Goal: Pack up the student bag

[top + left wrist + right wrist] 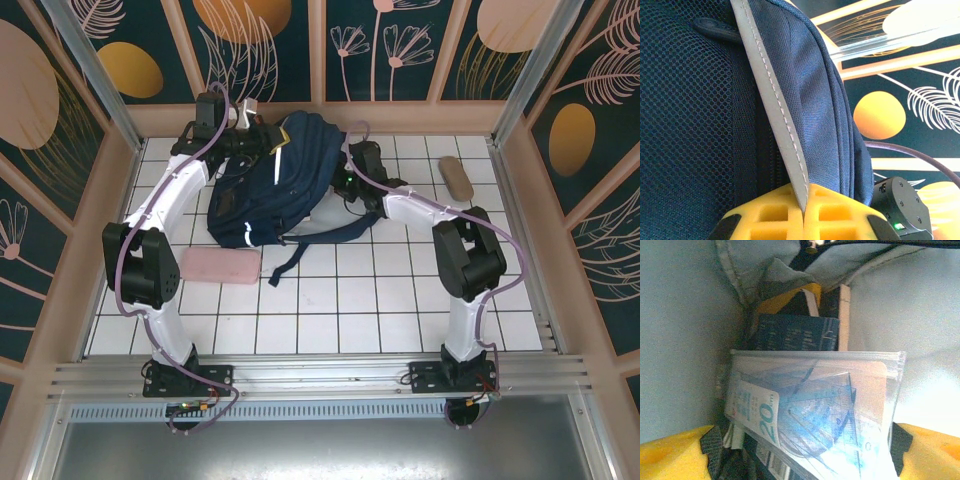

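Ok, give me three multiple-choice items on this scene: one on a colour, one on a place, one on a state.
1. The large fabric student bag is: A navy blue; B red; C green.
2. The flat pink fabric pouch lies: A inside the bag; B on the white tiles beside the left arm; C against the right wall.
3. The left gripper is: A wide open; B shut on nothing; C shut on the bag's grey stitched strip.
Answers: A, its cloth is navy; B, it rests by that arm's elbow; C, the yellow fingers pinch the strip.
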Motion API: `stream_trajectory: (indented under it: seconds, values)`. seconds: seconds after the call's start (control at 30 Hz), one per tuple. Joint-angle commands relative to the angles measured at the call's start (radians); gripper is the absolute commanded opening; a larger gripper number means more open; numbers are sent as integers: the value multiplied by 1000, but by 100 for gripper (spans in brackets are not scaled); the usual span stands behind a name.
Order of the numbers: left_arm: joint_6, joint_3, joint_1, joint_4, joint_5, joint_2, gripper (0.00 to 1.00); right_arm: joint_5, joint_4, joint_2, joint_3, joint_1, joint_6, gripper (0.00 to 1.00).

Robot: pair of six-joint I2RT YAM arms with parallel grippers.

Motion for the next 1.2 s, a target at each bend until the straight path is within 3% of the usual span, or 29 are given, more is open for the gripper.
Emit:
stream_trajectory:
  seconds: [0.0,0.27,0.5,0.6,0.93,1.17]
  values:
    - [-15,27,14,129,34,-77,0,77,-117,-30,10,-8,-61,87]
    - [4,27,16,114,26,-77,0,166,-178,-111,-33,-43,-98,85]
    - [-12,-50,16,154,10,-84,0,181,-201,-212,-93,-136,-114,81]
    - [-40,-114,16,217,4,-103,0,131,-182,-254,-125,-163,-159,79]
    - [37,-96,16,145,-73,-35,0,66,-110,-505,-335,-28,-267,79]
    - [83,-209,-3,138,-99,-13,27,32,-133,-572,-370,118,-356,79]
